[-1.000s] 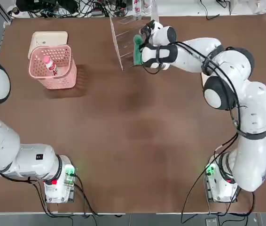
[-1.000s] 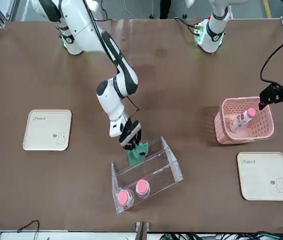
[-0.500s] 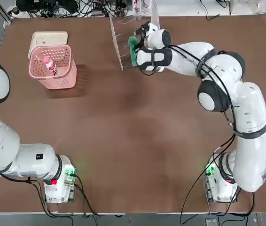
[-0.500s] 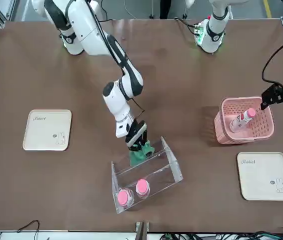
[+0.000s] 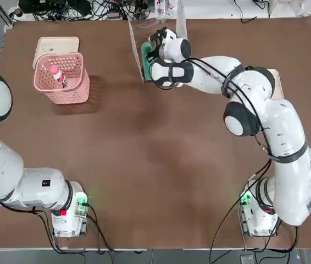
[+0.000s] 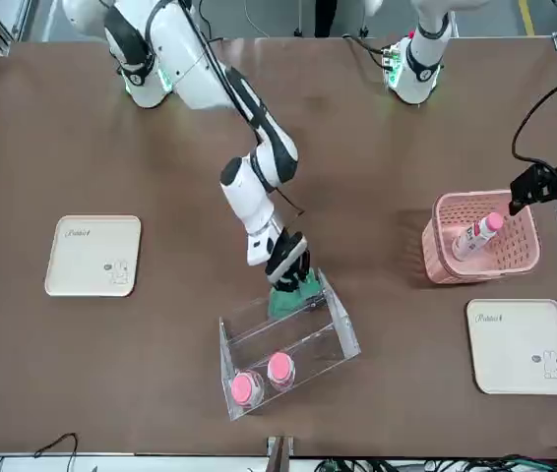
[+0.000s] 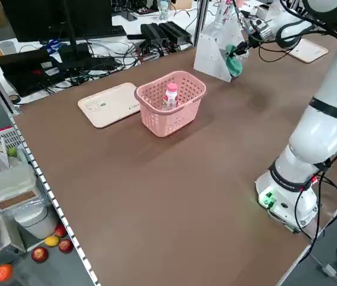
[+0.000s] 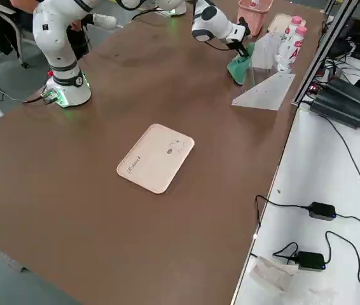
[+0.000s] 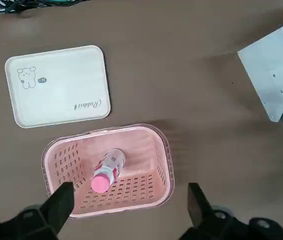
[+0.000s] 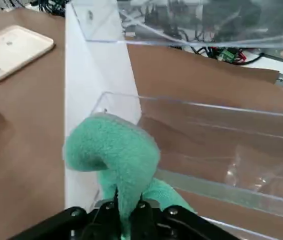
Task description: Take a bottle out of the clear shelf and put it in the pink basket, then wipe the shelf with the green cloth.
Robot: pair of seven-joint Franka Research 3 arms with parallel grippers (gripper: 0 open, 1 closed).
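1. Right tool (image 6: 288, 265) clamped on the green cloth (image 6: 291, 295), pressed at the open side of the clear shelf (image 6: 288, 344), lower centre of the front view.
2. In the top view, cloth (image 5: 146, 58) against the shelf's side panel (image 5: 135, 49), top centre.
3. Two pink-capped bottles (image 6: 257, 379) upright in the shelf's far compartment, near the front view's bottom edge.
4. Bottle (image 5: 58, 76) lying tilted inside the pink basket (image 5: 62, 93), upper left of the top view, pink cap up.
5. Left tool (image 9: 129, 200) spread apart, empty, above the basket (image 9: 164, 165).
6. Cream tray (image 5: 56, 44) near the basket's far side; second cream tray (image 6: 93, 256) alone, left on the desk (image 6: 377, 147).
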